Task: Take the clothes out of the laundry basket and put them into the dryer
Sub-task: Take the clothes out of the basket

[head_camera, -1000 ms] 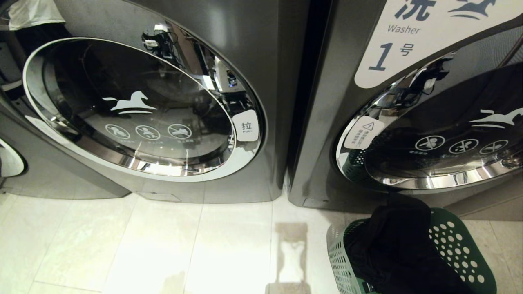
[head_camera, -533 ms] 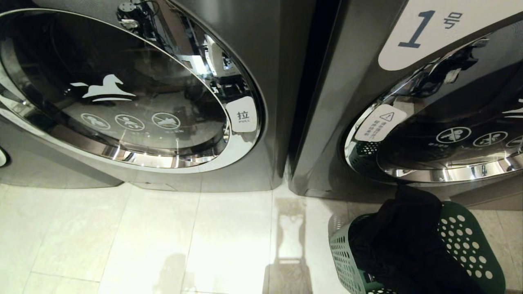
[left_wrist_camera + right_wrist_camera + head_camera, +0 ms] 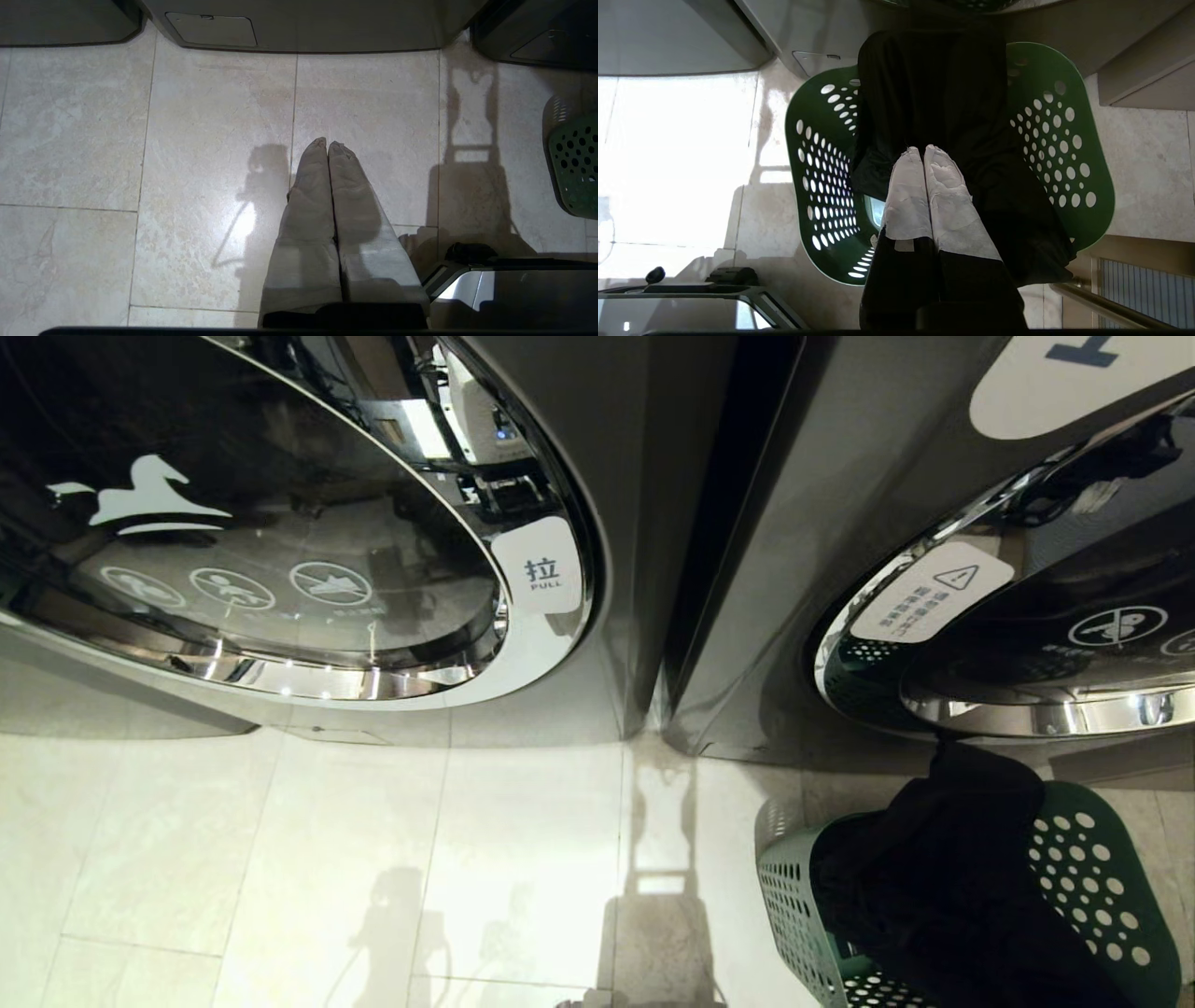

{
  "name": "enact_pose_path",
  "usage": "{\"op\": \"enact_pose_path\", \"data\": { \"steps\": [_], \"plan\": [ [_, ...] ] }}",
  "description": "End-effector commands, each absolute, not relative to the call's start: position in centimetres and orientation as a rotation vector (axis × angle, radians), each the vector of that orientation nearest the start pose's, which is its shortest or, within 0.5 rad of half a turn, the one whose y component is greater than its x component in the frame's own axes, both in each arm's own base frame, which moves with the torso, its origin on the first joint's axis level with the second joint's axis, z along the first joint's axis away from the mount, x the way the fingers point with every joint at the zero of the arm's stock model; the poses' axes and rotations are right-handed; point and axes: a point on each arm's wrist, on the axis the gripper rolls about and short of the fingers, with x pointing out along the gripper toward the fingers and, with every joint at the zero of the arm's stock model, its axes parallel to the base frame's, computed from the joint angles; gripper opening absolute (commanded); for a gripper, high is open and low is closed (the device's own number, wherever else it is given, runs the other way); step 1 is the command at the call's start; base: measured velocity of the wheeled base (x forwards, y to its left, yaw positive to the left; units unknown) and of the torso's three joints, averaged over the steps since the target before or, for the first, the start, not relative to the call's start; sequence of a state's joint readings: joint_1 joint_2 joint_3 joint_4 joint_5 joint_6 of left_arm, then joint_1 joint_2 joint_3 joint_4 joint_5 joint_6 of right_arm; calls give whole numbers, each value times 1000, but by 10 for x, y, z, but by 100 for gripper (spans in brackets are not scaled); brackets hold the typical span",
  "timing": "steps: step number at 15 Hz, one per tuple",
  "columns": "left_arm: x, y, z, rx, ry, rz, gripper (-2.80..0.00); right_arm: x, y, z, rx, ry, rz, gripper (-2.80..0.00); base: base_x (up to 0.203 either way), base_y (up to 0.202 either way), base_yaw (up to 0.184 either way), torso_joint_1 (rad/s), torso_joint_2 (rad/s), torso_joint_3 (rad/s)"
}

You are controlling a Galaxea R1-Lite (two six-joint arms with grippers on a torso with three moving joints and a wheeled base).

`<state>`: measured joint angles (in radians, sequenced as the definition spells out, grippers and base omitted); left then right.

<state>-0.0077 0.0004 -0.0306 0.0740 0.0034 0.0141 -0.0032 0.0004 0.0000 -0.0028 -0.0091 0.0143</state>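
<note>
The right gripper (image 3: 923, 148), fingers pressed together and empty, hangs above the black clothes (image 3: 952, 121) in the green basket (image 3: 1064, 140); the left gripper (image 3: 327, 142), likewise closed, hangs over the floor (image 3: 210, 140).

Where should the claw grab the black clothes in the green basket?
Probably from above, at the bunched hump of the black clothes in the middle of the green basket. The fabric drapes over the rim there, so it sits high with folds to pinch.

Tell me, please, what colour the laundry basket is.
Green, with round holes; the laundry basket shows best in the right wrist view.
</note>
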Motion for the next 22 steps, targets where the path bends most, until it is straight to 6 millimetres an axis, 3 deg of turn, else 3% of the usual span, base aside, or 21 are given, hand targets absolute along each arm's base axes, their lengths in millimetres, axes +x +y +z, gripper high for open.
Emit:
{"op": "enact_pose_path", "data": {
  "steps": [1, 6, 8, 10, 12, 17, 19, 22],
  "plan": [
    [-25, 0, 76, 11, 43, -3, -280, -23, 0, 76, 14, -3, -12, -280, 0, 0, 0, 4, -2, -89],
    [-25, 0, 76, 11, 43, -3, -280, -23, 0, 76, -48, -3, -9, -280, 0, 0, 0, 0, 2, -15],
    [-25, 0, 76, 9, 43, -3, -280, -29, -1, 97, -61, -22, -35, -280, 0, 0, 0, 0, 0, 0],
    [-25, 0, 76, 11, 43, -3, -280, -28, -3, 124, -40, 127, -125, -280, 0, 0, 0, 0, 0, 0],
    [-25, 0, 76, 11, 43, -3, -280, -10, -4, 134, 32, 414, -213, -280, 0, 0, 0, 0, 0, 0],
    [-25, 0, 76, 9, 43, -4, -280, 39, -6, 113, 61, 1019, -364, -280, 0, 0, 0, 0, 0, 0],
    [-25, 0, 76, 9, 43, -3, -280, 62, -7, 105, 96, 1146, -420, -280, 0, 0, 0, 0, 0, 0],
    [-25, 0, 76, 8, 43, -3, -280, 108, -12, 89, 144, 1189, -479, -280, 0, 0, 0, 0, 0, 0]
  ]
}}
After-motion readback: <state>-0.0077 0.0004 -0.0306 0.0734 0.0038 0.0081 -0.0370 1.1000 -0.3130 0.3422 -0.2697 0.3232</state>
